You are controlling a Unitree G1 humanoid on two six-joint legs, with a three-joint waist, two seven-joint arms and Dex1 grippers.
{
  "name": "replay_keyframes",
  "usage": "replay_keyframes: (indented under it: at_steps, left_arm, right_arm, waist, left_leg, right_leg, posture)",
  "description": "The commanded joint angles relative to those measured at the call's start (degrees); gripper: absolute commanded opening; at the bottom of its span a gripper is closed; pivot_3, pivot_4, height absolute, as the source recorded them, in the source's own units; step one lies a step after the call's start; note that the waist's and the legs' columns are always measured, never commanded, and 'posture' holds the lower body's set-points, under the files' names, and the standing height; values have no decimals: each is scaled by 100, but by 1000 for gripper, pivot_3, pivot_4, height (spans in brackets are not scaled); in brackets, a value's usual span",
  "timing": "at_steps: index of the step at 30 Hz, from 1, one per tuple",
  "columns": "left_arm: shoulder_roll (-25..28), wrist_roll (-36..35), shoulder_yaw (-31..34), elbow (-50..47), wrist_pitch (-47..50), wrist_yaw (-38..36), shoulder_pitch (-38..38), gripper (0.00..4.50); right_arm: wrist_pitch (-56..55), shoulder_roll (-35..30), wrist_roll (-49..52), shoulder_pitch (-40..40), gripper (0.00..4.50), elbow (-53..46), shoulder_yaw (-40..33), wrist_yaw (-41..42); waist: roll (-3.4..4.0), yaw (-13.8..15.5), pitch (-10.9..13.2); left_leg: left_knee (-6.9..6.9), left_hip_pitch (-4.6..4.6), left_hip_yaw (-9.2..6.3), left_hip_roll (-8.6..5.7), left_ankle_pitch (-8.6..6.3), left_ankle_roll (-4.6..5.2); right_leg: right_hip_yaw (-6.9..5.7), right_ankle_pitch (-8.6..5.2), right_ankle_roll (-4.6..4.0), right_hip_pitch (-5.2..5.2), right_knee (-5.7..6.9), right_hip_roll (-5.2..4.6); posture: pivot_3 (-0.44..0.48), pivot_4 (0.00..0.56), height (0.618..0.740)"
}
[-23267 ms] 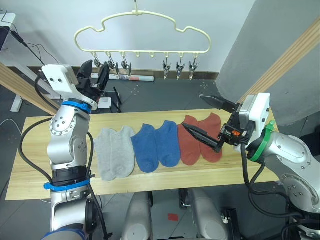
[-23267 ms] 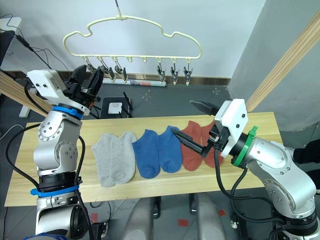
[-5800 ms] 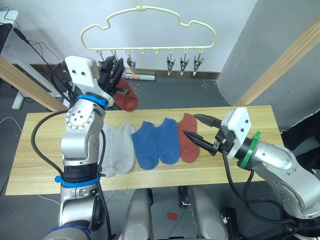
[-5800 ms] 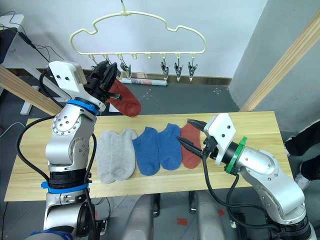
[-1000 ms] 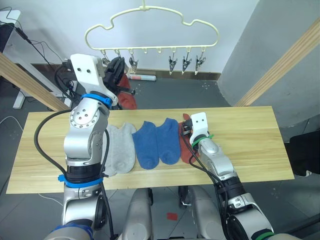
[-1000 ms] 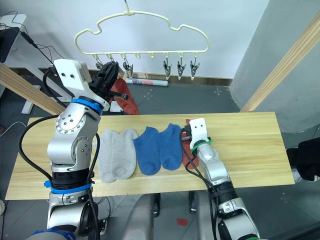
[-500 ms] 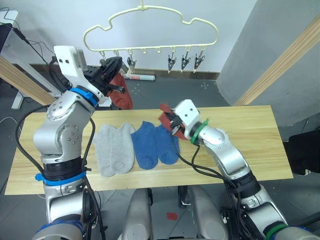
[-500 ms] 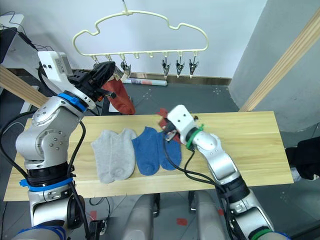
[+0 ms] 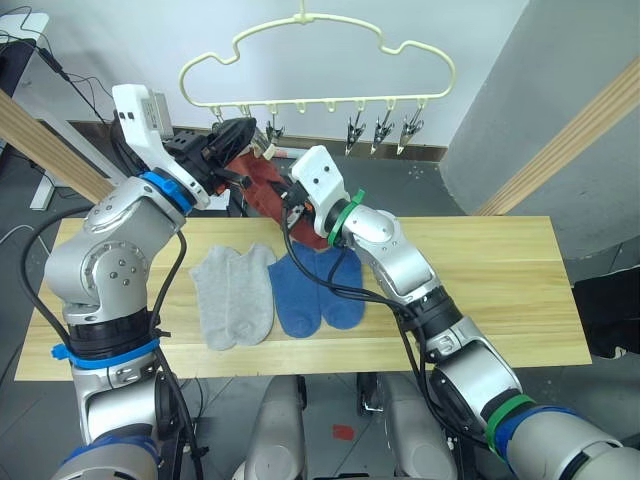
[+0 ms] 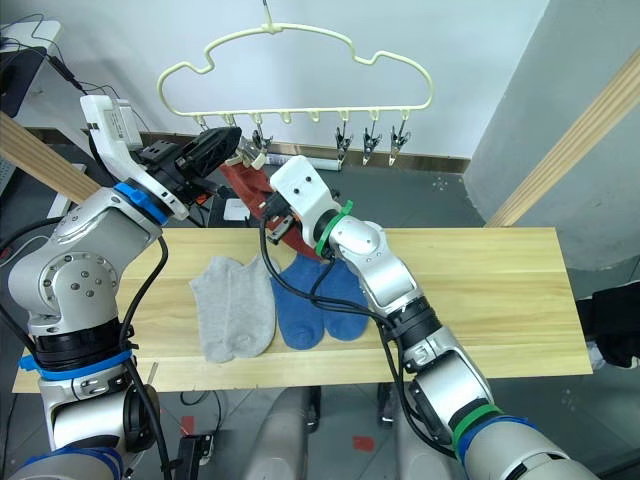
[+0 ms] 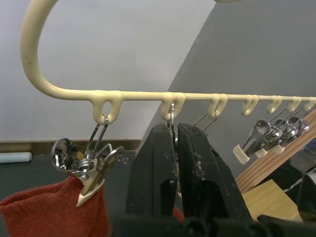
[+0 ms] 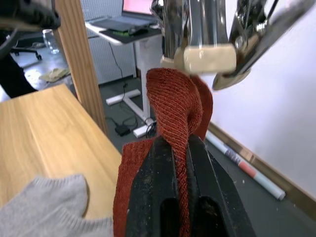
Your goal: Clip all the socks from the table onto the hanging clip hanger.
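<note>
Rust sock (image 12: 174, 106) is pinched in the right gripper (image 12: 178, 163), lifted just under a clip (image 12: 202, 58) of the hanger (image 9: 320, 45). Left gripper (image 11: 175, 148) is clenched on a clip's wire (image 11: 171, 114), beside a clipped red sock (image 11: 59, 210). Grey socks (image 9: 235, 295) and blue socks (image 9: 315, 295) lie on the table (image 9: 500, 270).

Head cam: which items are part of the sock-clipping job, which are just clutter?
Job:
- clip hanger
- hung red sock
- second red sock, in right gripper
- left gripper, squeezing a clip
- grey socks, blue socks on table

Clutter:
- tube on floor
- wooden rail
</note>
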Motion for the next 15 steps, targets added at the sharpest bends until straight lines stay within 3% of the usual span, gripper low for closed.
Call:
replay_keyframes:
  at_steps: [1, 15]
  left_arm:
    - [96, -120, 95, -306, -72, -56, -28, 0]
    - [89, -104, 33, -326, -41, -43, 19, 0]
  right_arm:
    - [-308, 113, 13, -89, 33, -75, -77, 2]
    - [-595, 234, 27, -215, 33, 174, -238, -84]
  waist:
    - [0, 10, 0]
    - [0, 30, 0]
  left_leg:
    - [0, 0, 0, 0, 0, 0]
    - [0, 0, 0, 1, 1, -1]
  right_leg:
    - [-1, 0, 0, 0, 0, 0]
    - [-1, 1, -2, 0, 1, 0]
  posture:
    - [24, 386, 740]
    - [24, 388, 740]
